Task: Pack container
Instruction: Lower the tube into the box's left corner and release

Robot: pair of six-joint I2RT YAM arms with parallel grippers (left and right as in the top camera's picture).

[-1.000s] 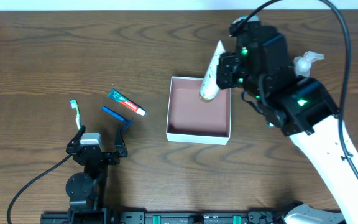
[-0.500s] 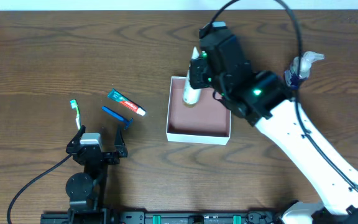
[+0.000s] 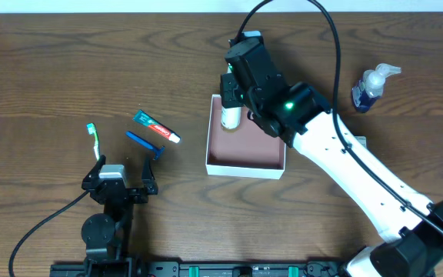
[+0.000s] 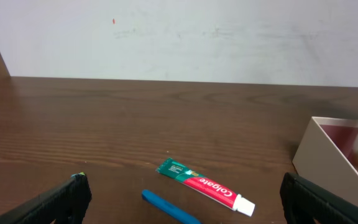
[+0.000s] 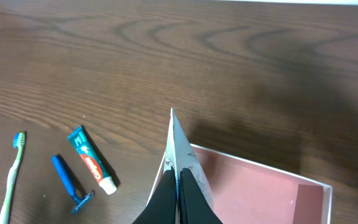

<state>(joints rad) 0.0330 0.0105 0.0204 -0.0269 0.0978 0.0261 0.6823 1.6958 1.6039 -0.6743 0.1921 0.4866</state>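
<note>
"Colgate" reads along the green, red and white toothpaste tube (image 4: 205, 185) on the dark wooden table (image 3: 68, 69), left of the square white cardboard container (image 3: 244, 170), which sits mid-table, open side up. The right gripper (image 5: 178, 196) clamps a white plastic tube (image 3: 231, 117) by its crimped end, upright, cap down in the container's far-left corner. The left gripper (image 3: 123, 171) stands wide apart, empty

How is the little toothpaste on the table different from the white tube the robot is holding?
The toothpaste is green, red and white; the held tube is mostly white. The toothpaste lies flat on the table, left of the container; the tube stands on end at the container's far-left corner, pinched by the right gripper. The toothpaste looks slimmer. Both are squeeze tubes.
</note>
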